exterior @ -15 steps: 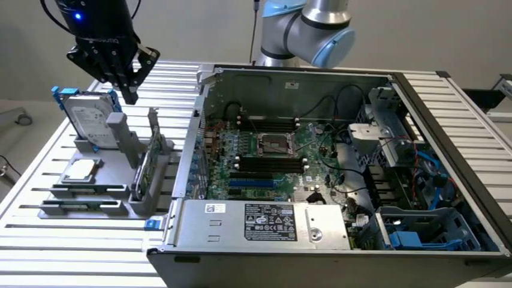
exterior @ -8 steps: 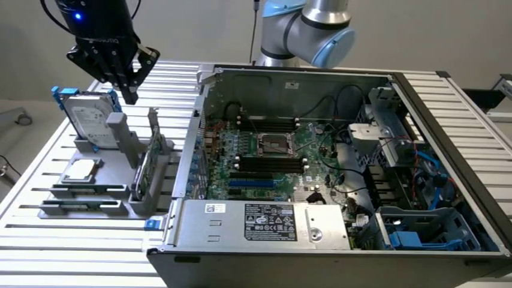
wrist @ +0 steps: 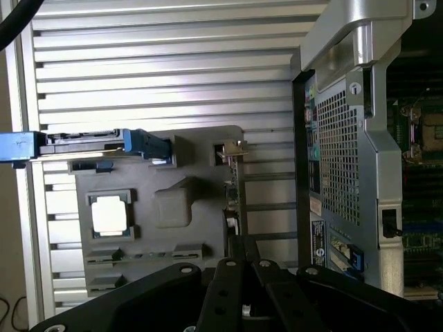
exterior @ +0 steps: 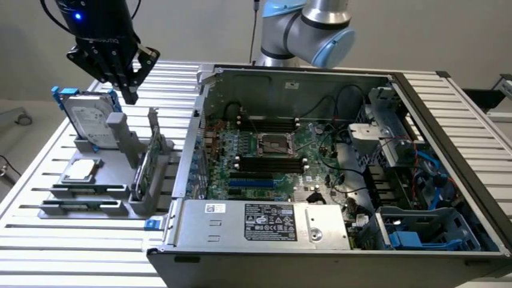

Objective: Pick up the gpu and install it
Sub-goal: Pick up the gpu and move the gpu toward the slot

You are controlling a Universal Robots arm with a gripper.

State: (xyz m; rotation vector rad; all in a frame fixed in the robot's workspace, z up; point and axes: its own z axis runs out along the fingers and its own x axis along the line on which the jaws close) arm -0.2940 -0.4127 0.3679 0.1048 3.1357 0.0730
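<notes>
At the exterior view's left, the end effector (exterior: pixel 128 95), closed up tight and empty, hangs above and near the gpu (exterior: pixel 148 163) standing on edge in its gray holder (exterior: pixel 104 201) beside the open computer case (exterior: pixel 288 84): the pick-up approach, which I judge calls for opening it and lining up over the gpu.
</notes>
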